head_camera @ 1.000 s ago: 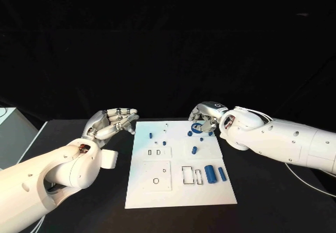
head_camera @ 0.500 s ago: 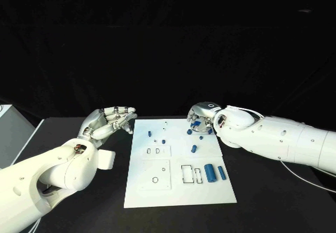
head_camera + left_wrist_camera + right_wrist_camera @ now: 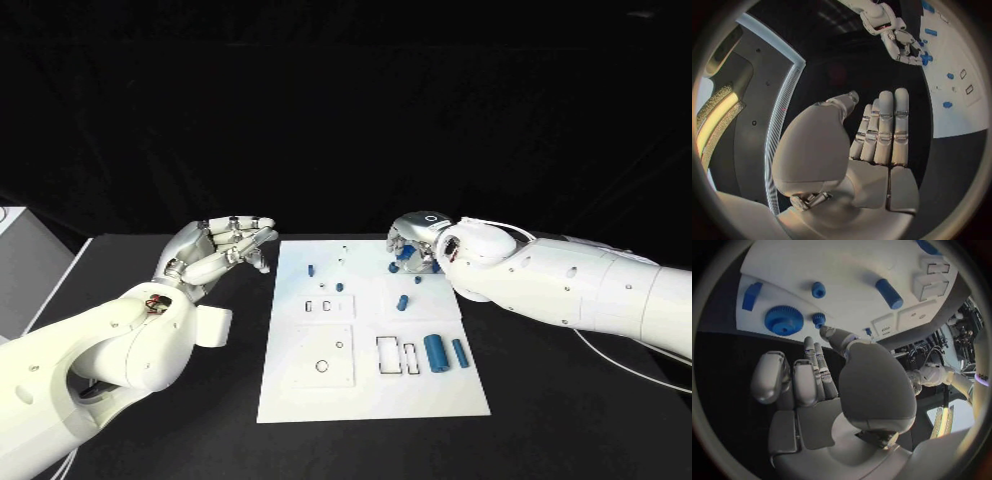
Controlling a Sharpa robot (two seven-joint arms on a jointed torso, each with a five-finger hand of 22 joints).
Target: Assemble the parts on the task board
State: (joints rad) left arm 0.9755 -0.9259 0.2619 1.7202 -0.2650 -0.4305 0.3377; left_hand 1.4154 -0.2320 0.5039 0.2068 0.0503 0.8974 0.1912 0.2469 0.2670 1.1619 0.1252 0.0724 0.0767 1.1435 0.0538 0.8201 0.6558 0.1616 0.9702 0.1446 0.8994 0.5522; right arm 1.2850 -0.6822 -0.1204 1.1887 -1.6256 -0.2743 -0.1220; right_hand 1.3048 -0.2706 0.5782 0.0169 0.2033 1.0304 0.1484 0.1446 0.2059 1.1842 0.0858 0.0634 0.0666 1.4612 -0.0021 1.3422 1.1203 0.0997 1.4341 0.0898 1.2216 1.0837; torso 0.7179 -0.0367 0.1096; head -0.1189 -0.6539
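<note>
- Hovering at the far right corner of the task board, the right robot hand has its fingers loosely spread above a blue gear; nothing is held in it.
- The left robot hand waits over the black counter just beside the board's left edge, fingers slightly curled and close together, holding nothing.
- Small blue pegs stand near the board's middle, and two blue cylinders lie toward its near right, next to outlined slots.
- The gear looks like rigid, light plastic; its toothed rim should give fingertips purchase, so I would pinch it across the rim from opposite sides.
- The smooth cylinders will probably roll if nudged; grasping one around the middle seems safest.
- Being light, any part could skid across the smooth board under a sideways push.
</note>
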